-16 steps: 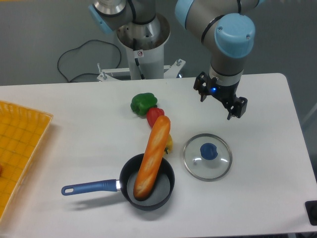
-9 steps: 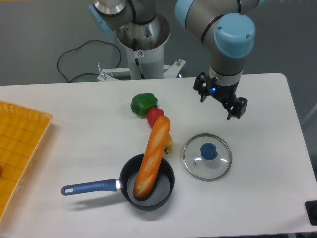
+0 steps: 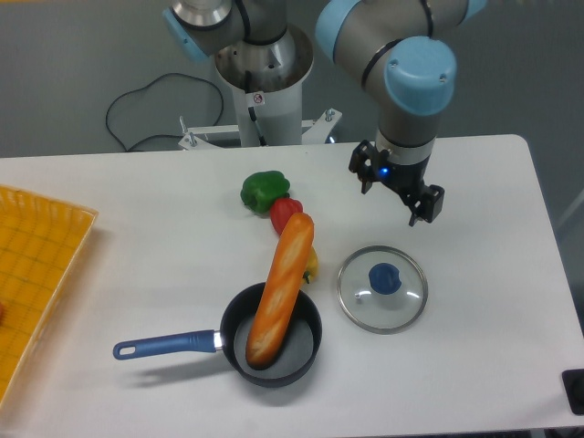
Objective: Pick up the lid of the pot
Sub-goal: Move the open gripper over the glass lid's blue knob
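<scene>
A round, black, blue-handled pan (image 3: 312, 351) held one end of an orange-brown baguette (image 3: 281, 290). Beside it, the round, clear pot lid (image 3: 363, 310) with a blue knob (image 3: 384, 278) lay on the white desk (image 3: 493, 365). Farther back, the black gripper (image 3: 393, 192) hung, fingers spread wide, grasping nothing.

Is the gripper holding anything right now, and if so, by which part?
Nothing is held. The gripper is open with nothing between its fingers, and the pot lid lies on the table.
</scene>
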You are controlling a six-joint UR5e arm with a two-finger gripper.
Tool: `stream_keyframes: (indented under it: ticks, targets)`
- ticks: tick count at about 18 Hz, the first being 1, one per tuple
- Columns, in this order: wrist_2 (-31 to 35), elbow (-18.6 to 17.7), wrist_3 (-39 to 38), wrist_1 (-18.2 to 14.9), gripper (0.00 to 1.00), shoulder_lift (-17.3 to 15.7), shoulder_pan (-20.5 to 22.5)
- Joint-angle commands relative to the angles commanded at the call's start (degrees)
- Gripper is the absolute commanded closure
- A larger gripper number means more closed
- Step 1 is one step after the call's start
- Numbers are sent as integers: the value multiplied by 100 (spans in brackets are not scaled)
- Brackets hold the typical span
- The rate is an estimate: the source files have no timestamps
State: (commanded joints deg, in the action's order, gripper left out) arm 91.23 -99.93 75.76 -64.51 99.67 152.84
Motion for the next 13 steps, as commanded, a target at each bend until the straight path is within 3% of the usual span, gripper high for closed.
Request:
stream_keyframes:
  ticks: [10,13]
  targets:
    - [9,-238,-607,9,0,-71,132]
    - [-559,-150,-598,44,0,-44,246]
